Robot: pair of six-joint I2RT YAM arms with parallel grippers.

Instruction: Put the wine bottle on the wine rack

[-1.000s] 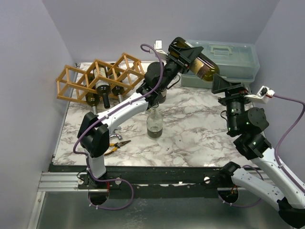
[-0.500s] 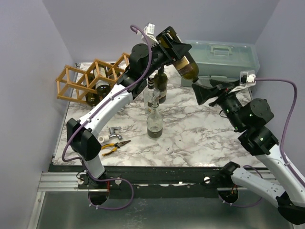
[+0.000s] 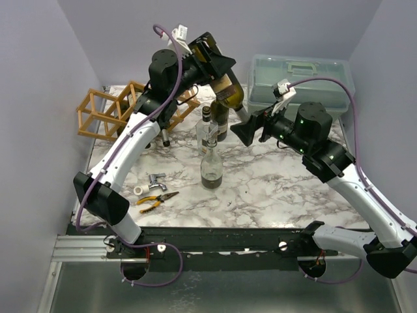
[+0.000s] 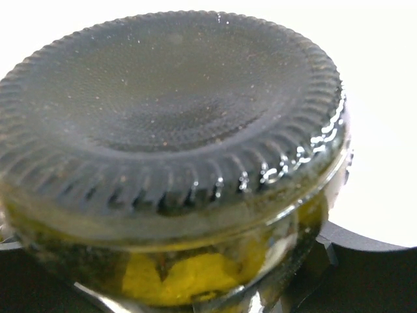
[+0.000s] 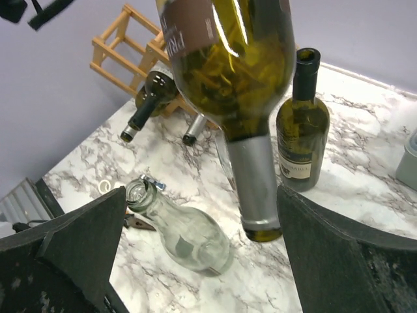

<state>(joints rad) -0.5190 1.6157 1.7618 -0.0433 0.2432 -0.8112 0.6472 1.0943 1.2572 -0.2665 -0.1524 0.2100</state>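
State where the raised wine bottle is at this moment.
Top view: the wine bottle hangs neck-down in the left gripper above the table's back centre, between the wine rack on the left and the plastic toolbox on the right.

Soft even light; wine bottle [image 4: 169,130] blurred close-up, background blown white

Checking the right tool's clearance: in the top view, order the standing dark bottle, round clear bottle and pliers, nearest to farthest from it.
From the right tool:
1. Standing dark bottle, just to its left.
2. Round clear bottle, mid-table, toward the bases.
3. Pliers, far left near the front edge.
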